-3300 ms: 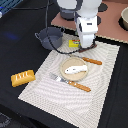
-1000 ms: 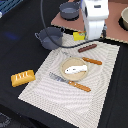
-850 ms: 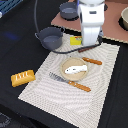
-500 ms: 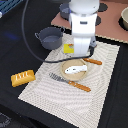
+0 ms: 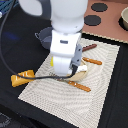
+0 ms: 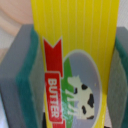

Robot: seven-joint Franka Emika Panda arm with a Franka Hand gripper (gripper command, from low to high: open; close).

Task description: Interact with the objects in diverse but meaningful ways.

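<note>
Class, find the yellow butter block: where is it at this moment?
In the wrist view the butter block sits between the gripper's green-padded fingers; in the exterior view the arm hides it, above the plate.

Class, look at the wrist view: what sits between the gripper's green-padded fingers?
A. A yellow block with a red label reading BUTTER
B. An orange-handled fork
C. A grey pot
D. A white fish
A: the wrist view shows the yellow butter block with its red BUTTER label, flanked on both sides by the green-padded fingers of the gripper.

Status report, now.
Jaws shut on butter block. Arm low over tan plate on the mat. Bread loaf off to the exterior view's left, clear.
</note>
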